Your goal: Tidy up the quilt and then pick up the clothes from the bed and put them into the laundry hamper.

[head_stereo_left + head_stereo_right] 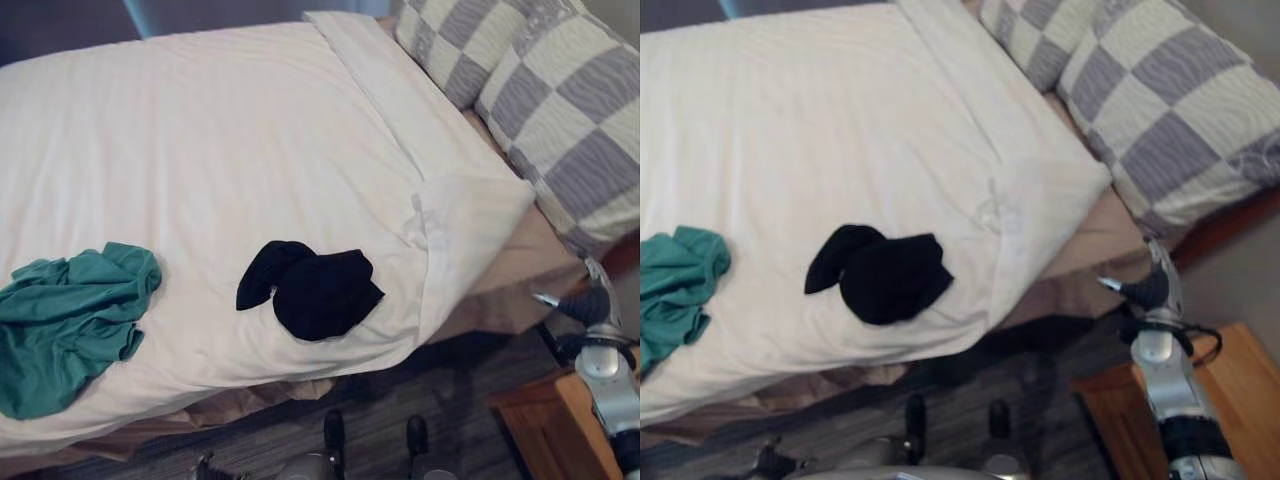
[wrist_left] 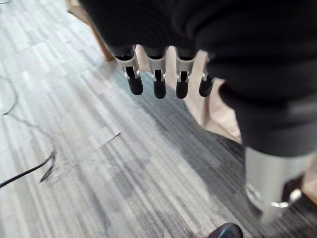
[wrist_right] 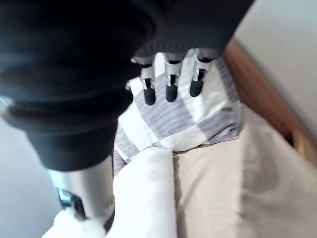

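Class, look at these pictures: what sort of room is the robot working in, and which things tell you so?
Most likely a bedroom. A bed under a white quilt fills the view, with checked pillows at its head, a green garment and a black garment lying on top, and what looks like a wooden bedside table beside it.

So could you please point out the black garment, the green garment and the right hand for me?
black garment point(image 1: 318, 292): left eye view, middle of the bundle.
green garment point(image 1: 65, 325): left eye view, middle of the crumpled cloth.
right hand point(image 1: 1147, 289): right eye view, dark cover at the palm.
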Robot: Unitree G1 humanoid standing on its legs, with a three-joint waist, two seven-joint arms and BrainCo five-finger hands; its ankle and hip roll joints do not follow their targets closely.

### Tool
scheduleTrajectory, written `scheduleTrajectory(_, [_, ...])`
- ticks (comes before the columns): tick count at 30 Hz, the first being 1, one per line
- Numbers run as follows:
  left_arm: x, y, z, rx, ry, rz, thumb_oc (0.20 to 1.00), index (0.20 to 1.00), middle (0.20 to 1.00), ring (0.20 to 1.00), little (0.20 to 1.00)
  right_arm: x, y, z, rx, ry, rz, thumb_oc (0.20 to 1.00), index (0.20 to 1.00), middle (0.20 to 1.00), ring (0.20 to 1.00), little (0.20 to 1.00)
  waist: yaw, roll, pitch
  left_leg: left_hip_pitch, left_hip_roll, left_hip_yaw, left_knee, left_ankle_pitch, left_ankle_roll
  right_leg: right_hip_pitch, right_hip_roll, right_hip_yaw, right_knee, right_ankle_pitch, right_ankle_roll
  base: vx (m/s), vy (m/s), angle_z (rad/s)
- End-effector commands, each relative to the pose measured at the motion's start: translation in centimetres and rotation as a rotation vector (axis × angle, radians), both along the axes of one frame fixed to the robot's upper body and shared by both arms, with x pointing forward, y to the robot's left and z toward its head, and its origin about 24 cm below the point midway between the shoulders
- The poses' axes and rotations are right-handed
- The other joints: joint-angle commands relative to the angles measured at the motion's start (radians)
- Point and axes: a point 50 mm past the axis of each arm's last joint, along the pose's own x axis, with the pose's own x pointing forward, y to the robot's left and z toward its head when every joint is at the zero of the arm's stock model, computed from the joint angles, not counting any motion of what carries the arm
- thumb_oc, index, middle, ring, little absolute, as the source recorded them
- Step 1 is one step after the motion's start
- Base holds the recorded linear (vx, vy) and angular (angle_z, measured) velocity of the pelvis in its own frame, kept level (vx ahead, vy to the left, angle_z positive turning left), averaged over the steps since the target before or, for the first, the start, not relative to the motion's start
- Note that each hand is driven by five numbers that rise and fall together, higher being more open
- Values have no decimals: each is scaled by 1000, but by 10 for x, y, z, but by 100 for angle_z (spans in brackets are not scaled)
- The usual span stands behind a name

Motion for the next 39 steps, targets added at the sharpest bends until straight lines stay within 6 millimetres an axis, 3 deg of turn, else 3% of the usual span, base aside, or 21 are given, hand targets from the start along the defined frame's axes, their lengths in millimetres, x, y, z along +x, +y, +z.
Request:
scheduleTrajectory(1, [34,3,7,10,-104,-48,1000,1000,1000,1000,1000,31,2,78,-202,-199,70,1000,1000,1000,1000,1000,22,-12,14,95,261,-86,-6,-45,-162,-23,10,-20,2,-75,26,-62,-217,27])
scheduleTrajectory(3, [51,-8,8,-10,-154,-93,1000,1000,1000,1000,1000,54,11,117,-303,-244,106,1000,1000,1000,1000,1000,34,3,58,18,256,-68,5,-3,-159,-47,13,-75,2,-86,17,-142,-221,30])
scheduleTrajectory(5, [67,-10,13,-15,-209,-123,1000,1000,1000,1000,1000,63,16,137,-357,-255,117,1000,1000,1000,1000,1000,32,-1,95,-48,210,17,129,-50,-129,-67,-4,-108,2,-77,2,-165,-98,50])
scheduleTrajectory(6, [67,-10,13,-15,-209,-123,1000,1000,1000,1000,1000,63,16,137,-358,-255,117,1000,1000,1000,1000,1000,31,-1,94,-50,210,17,129,-50,-129,-68,-4,-109,2,-77,2,-176,-63,59])
scheduleTrajectory(7, [78,3,19,9,-216,-134,1000,1000,1000,1000,1000,69,25,154,-418,-274,140,1000,1000,1000,1000,1000,19,21,123,-92,189,114,160,-56,-116,-102,1,-147,11,-78,-13,-91,-19,31])
scheduleTrajectory(8, [79,2,19,7,-218,-132,1000,1000,1000,1000,1000,70,25,155,-420,-276,141,1000,1000,1000,1000,1000,17,24,124,-92,190,113,161,-59,-117,-101,2,-148,13,-80,-13,-114,-39,41])
scheduleTrajectory(9, [87,14,26,34,-230,-155,1000,1000,1000,1000,1000,82,39,177,-463,-291,163,1000,1000,1000,1000,1000,21,40,139,-90,197,162,111,-44,-117,-148,17,-152,36,-77,-16,-18,-21,43])
scheduleTrajectory(10, [87,13,26,33,-231,-153,1000,1000,1000,1000,1000,83,40,178,-464,-292,165,1000,1000,1000,1000,1000,19,41,139,-90,197,163,110,-43,-117,-149,17,-151,37,-78,-16,-96,-66,35])
scheduleTrajectory(12, [113,24,40,79,-283,-203,1000,1000,1000,1000,1000,94,42,206,-462,-308,145,1000,1000,1000,1000,1000,26,47,180,-168,211,147,99,6,-135,-263,0,-170,112,-73,-21,-198,-66,-3])
scheduleTrajectory(16, [122,31,47,97,-302,-200,1000,1000,1000,1000,1000,111,43,203,-451,-189,132,1000,1000,1000,1000,1000,31,63,195,-241,223,145,115,1,-144,-398,-15,-151,237,-110,-20,-42,8,3])
scheduleTrajectory(17, [122,34,48,97,-303,-188,1000,1000,1000,1000,1000,114,40,195,-449,-133,122,388,388,388,388,388,32,66,201,-260,226,139,133,-1,-145,-420,-17,-148,262,-118,-23,-56,11,5])
scheduleTrajectory(18, [123,34,48,95,-304,-176,1000,1000,1000,1000,1000,116,38,191,-432,-106,113,200,200,200,200,200,30,67,204,-275,228,135,152,-5,-146,-440,-22,-146,288,-123,-23,-34,6,1])
scheduleTrajectory(23, [121,35,46,88,-295,-119,1000,1000,1000,1000,1000,113,24,158,-302,-66,76,200,200,200,200,200,15,65,217,-283,228,128,192,-5,-140,-435,-25,-140,306,-116,-34,-18,11,15])
scheduleTrajectory(28, [100,20,30,51,-232,-83,1000,1000,1000,1000,1000,71,-10,87,-183,-34,24,200,200,200,200,200,-25,52,206,-175,224,132,138,-19,-142,-318,-15,-148,230,-112,-28,30,16,9])
scheduleTrajectory(29, [100,20,30,53,-231,-86,1000,1000,1000,1000,1000,70,-10,86,-181,-32,22,928,928,928,928,928,-22,51,207,-172,224,132,136,-19,-142,-314,-15,-148,228,-112,-28,126,6,0])
scheduleTrajectory(30, [92,19,27,43,-204,-77,1000,1000,1000,1000,1000,45,-23,53,-115,24,-1,1000,1000,1000,1000,1000,-42,44,182,-120,219,138,97,-20,-140,-260,-9,-151,183,-101,-23,127,1,-4])
scheduleTrajectory(32, [84,21,24,32,-174,-81,1000,1000,1000,1000,1000,18,-40,27,-74,81,-48,1000,1000,1000,1000,1000,-59,32,152,-70,211,145,58,-18,-138,-210,-4,-150,138,-85,-17,146,18,9])
scheduleTrajectory(34, [77,22,23,25,-152,-82,1000,1000,1000,1000,1000,-7,-52,11,-47,113,-86,1000,1000,1000,1000,1000,-75,24,119,-25,205,155,16,-9,-136,-170,1,-149,97,-66,-9,93,37,1])
scheduleTrajectory(35, [77,22,23,26,-151,-83,1000,1000,1000,1000,1000,-7,-52,11,-47,113,-87,1000,1000,1000,1000,1000,-74,23,119,-25,205,155,16,-9,-136,-170,1,-149,97,-66,-9,107,67,-25])
scheduleTrajectory(36, [69,24,21,15,-132,-64,1000,1000,1000,1000,1000,-32,-66,4,-49,134,-141,1000,1000,1000,1000,1000,-95,17,91,10,205,162,-3,-15,-136,-133,4,-147,65,-57,-1,110,63,-25])
scheduleTrajectory(39, [62,25,20,13,-109,-63,1000,1000,1000,1000,1000,-52,-76,3,-53,131,-186,1000,1000,1000,1000,1000,-110,10,61,24,207,169,-6,-21,-136,-113,5,-147,41,-46,4,81,54,-9])
